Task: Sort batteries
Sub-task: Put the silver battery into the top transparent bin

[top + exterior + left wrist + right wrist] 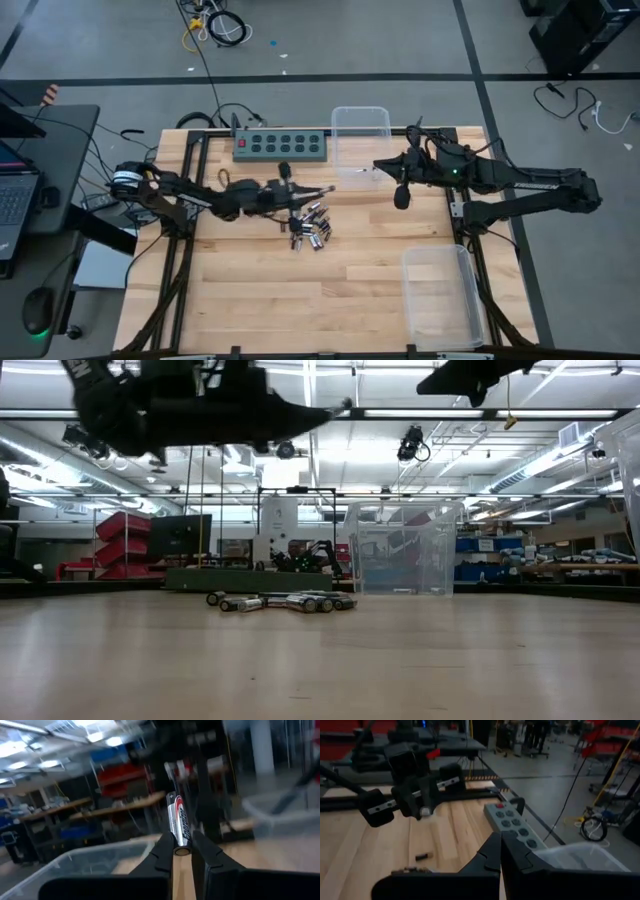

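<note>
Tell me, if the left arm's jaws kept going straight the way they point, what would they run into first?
Probably the right arm; the left gripper, holding a battery, aims roughly that way, though depth is hard to judge.

Grey floor (400, 40) with loose cables (215, 25), red shelving (125, 535) beyond, strip lights (440, 413) overhead.

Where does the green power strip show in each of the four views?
High view: power strip at the table's far edge, middle.
Low view: power strip behind the batteries, left of centre.
Left wrist view: not in it.
Right wrist view: power strip just past the right gripper.
Shared landmark: the clear bin beside it.
</note>
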Controlling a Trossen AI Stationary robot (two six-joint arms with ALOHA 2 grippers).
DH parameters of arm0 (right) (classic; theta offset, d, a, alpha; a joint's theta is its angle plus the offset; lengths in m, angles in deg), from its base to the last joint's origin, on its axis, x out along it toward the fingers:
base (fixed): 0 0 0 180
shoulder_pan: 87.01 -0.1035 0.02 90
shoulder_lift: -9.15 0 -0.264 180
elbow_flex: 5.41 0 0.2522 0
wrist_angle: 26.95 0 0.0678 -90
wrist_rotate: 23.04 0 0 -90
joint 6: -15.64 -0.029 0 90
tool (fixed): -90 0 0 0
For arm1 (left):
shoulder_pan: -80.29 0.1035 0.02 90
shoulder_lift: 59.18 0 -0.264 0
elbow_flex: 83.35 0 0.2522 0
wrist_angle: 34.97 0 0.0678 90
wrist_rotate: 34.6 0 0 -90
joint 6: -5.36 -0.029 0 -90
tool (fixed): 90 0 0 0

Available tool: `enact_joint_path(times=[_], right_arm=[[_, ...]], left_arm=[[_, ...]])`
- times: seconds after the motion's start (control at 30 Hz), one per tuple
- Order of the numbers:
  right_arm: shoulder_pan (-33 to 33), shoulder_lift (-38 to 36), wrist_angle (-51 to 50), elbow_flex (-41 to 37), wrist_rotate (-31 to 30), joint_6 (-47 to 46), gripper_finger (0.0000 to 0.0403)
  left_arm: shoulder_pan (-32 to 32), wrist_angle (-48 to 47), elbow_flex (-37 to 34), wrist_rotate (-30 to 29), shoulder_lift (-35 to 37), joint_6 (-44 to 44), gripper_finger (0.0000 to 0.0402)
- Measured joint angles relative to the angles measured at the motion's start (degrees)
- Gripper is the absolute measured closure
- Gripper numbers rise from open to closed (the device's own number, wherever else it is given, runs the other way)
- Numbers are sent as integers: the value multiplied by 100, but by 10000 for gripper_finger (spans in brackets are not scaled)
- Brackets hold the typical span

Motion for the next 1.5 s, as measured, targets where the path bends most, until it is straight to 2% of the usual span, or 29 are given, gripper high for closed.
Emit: enact_joint_path(times=[0.17,0.27,0.47,0.63,0.83,0.93,1.07,1.23,1.5], right_arm=[[0,-155,-501,-2,-397,-98,402],[0,-234,-799,-2,-520,-208,402],[0,-294,-1156,-7,-524,-291,402],[0,-317,-1232,-7,-524,-288,402],[0,-506,-1377,-11,-552,-336,402],[0,-559,-1370,-11,-706,-363,402],[0,-540,-1385,-11,-737,-387,402],[7,-486,-1426,-11,-738,-336,402],[17,-484,-1925,-11,-738,-511,402]], left_arm=[[271,-2195,1124,-13,-7,-426,379],[452,-2921,1584,-34,-7,-764,379],[974,-3121,1956,127,-7,-1071,379],[1410,-3101,2052,357,-7,-485,379],[1581,-3294,2056,256,-11,-94,379],[1610,-3485,2056,17,-23,293,379],[1619,-3514,2240,-19,-260,558,379],[1571,-4340,3099,48,-849,541,379],[1755,-6675,4946,45,-1601,284,379]])
